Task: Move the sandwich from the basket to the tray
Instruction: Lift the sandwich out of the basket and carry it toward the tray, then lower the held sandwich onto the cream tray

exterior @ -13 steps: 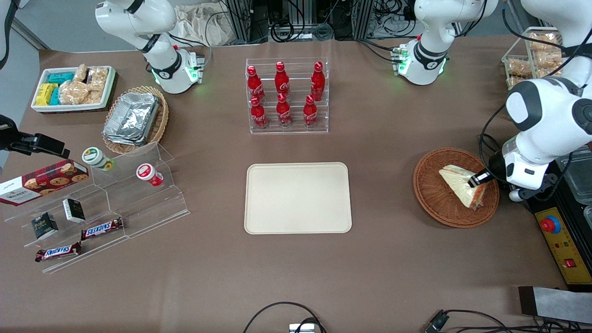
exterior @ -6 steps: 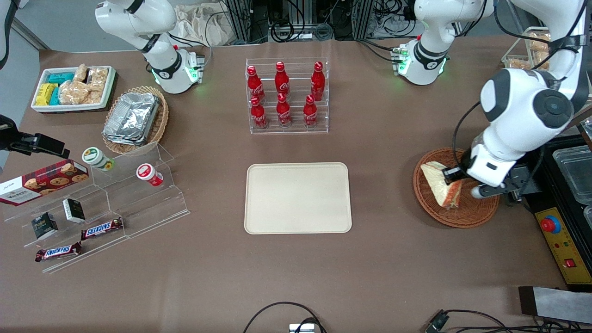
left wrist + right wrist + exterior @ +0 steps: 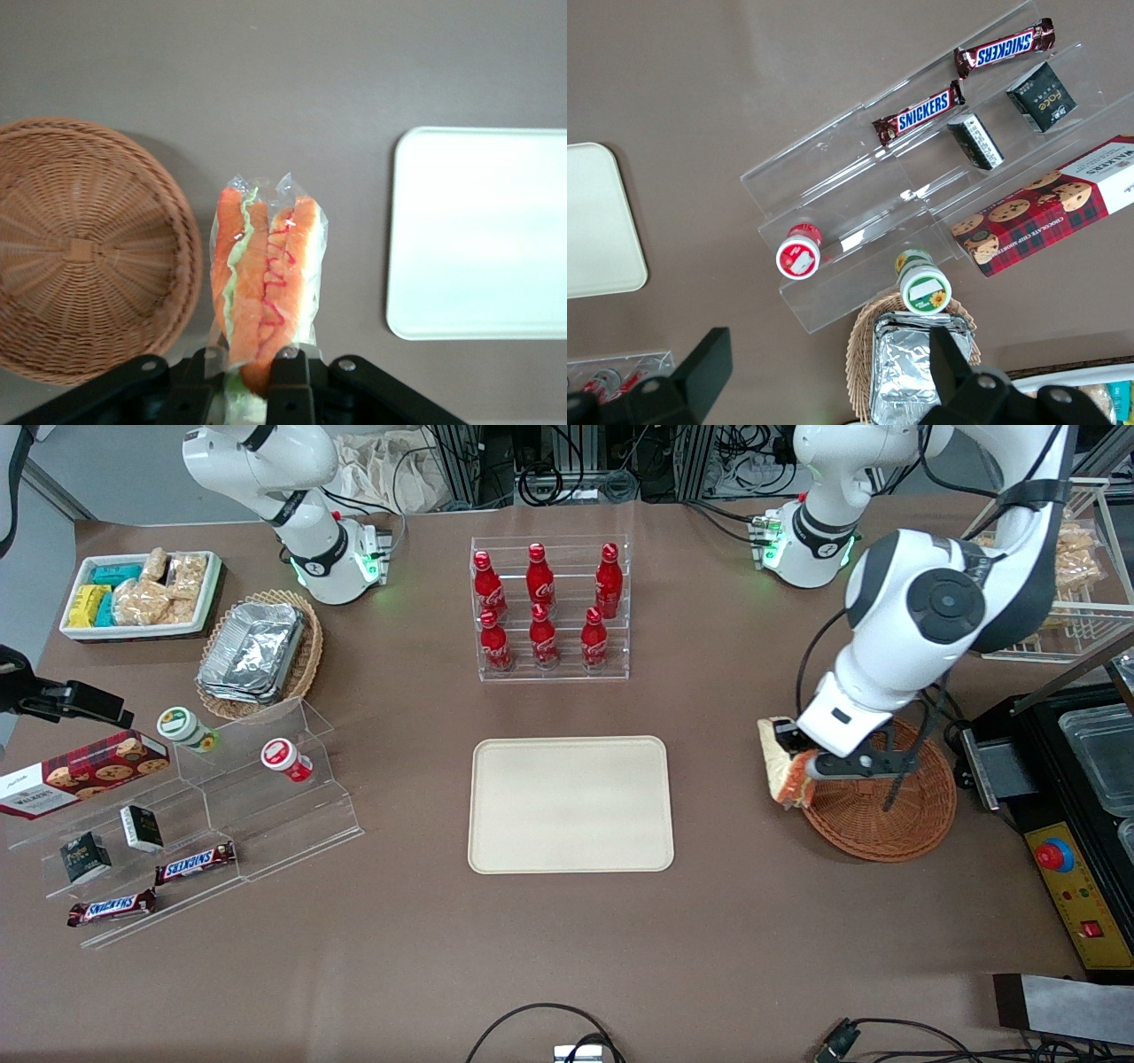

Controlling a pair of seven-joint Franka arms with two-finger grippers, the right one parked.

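Pale bread, orange-red filling, green lettuce streak on sandwich [image 3: 264, 283], under clear wrap. Black gripper [image 3: 250, 376] (white arm housing above it in front view). Brown woven wicker on basket [image 3: 895, 819], radial weave visible from left wrist view. Plain cream-beige tray [image 3: 570, 803], no pattern. Flat brown table [image 3: 567, 948]. Red bottles [image 3: 542, 607] with white script, in clear rack. Silver foil trays [image 3: 252, 651] in lighter tan wicker. Red tartan cookie box [image 3: 84, 772]. Brown Snickers bars [image 3: 195, 862], blue-white lettering. Red-lidded cup [image 3: 285, 759], green-rimmed cup [image 3: 184, 728]. Yellow panel [image 3: 1076, 903] with red button.
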